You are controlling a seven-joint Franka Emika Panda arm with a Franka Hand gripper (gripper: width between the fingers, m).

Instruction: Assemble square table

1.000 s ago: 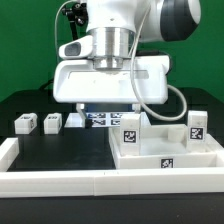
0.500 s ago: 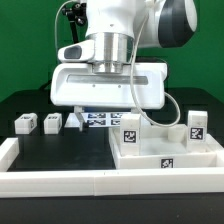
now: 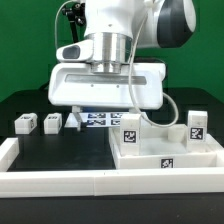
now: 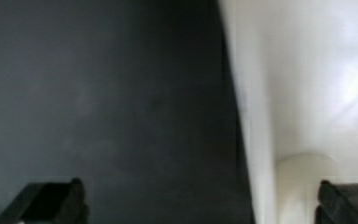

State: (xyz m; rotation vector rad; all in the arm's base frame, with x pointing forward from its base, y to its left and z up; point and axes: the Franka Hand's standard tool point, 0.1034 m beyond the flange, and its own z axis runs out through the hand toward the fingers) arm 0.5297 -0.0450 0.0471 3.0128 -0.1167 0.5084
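The black worktop (image 3: 70, 145) spreads across the exterior view, and over its middle the white Panda arm (image 3: 118, 25) hangs straight down from 12 o'clock, its broad white wrist housing (image 3: 108, 85) clear of the surface. A long low white barrier wall (image 3: 60, 182) runs along the 6 o'clock edge and turns back at 8 o'clock. The square table slab (image 3: 150, 160) lies flat at 4 o'clock, just behind that wall, with a black-and-white marker on its near rim. The marker board (image 3: 100, 120) lies near the centre, partly hidden by the housing. Two taller tagged blocks stand upright at the slab, one (image 3: 130, 128) at its 7 o'clock corner, the other (image 3: 197, 125) toward its 1 o'clock corner; whether they stand inside the rim or just behind it I cannot tell. A small leg block (image 3: 23, 123) sits on the worktop at 9 o'clock, with a second (image 3: 52, 121) near it toward the centre. In the wrist view the dark fingers (image 4: 51, 200) stand wide apart with nothing between them, over blurred dark worktop and a white surface (image 4: 309, 90) that cannot be identified
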